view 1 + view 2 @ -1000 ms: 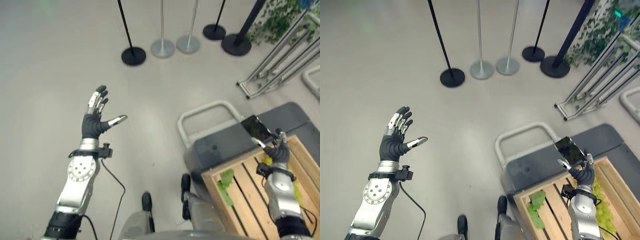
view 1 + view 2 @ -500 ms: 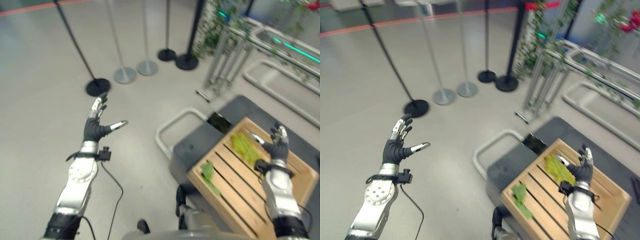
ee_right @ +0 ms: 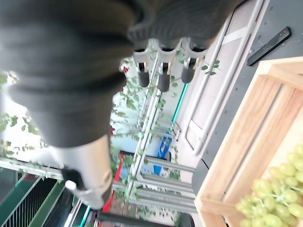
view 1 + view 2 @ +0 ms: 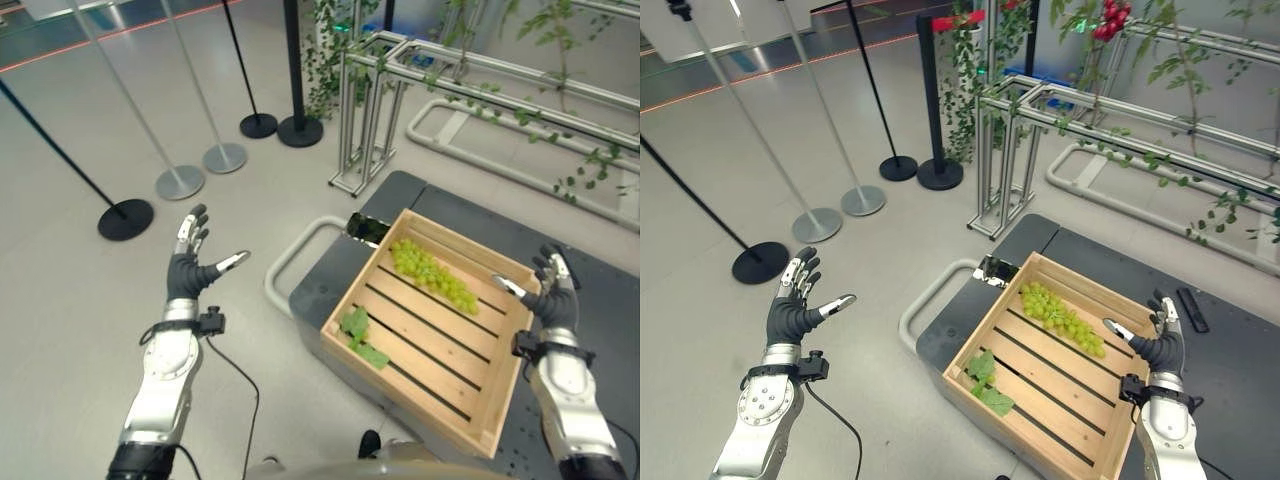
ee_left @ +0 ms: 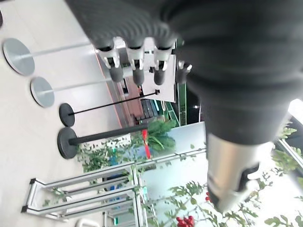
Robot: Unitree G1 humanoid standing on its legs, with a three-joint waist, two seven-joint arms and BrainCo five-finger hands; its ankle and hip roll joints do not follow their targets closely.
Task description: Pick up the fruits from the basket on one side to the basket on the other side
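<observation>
A wooden slatted crate sits on a dark grey cart. In its far part lies a bunch of green grapes; the grapes also show in the right wrist view. A few green leaves lie at its left end. My right hand is open, fingers up, just past the crate's right corner and holding nothing. My left hand is open over the bare floor, well left of the cart, also holding nothing.
The cart's grey tube handle sticks out to the left. A small dark device lies by the crate's far corner and a black bar on the cart's top. Stanchion posts with round bases and a metal rack with plants stand beyond.
The camera has swung, so the whole crate and more of the cart now show. Both hands stay open and raised much as before.
</observation>
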